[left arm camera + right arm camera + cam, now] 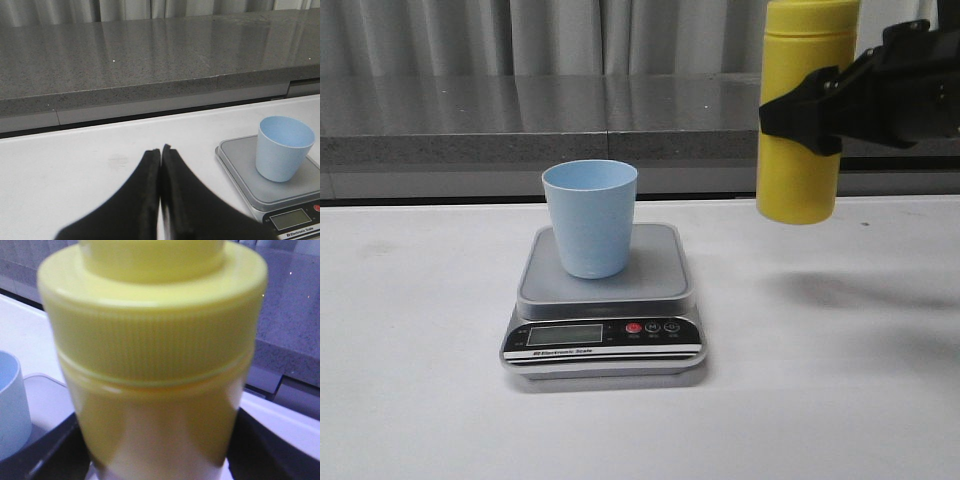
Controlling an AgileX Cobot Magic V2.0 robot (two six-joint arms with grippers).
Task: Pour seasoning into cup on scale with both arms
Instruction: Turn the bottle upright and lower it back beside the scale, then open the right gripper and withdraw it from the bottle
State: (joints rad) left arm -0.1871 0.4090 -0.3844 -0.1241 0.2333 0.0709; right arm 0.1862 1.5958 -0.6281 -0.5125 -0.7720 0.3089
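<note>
Front view: white surface (840, 400), grey stone ledge and curtain behind. Cup (590, 218) on scale (604, 300), centre frame. Right tool (800, 112) grasping bottle (800, 170), lifted at upper right.

Left wrist view: left tool (161, 152) clenched, empty, above the white surface.

Right wrist view: bottle's ribbed collar fills frame.

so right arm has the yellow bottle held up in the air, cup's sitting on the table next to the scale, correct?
Not quite. The blue cup stands on the scale, on its grey weighing plate, not on the table beside it; the front view shows this plainly. The rest holds: the right end effector grips the yellow bottle clear of the table, off to the right of the scale.
</note>
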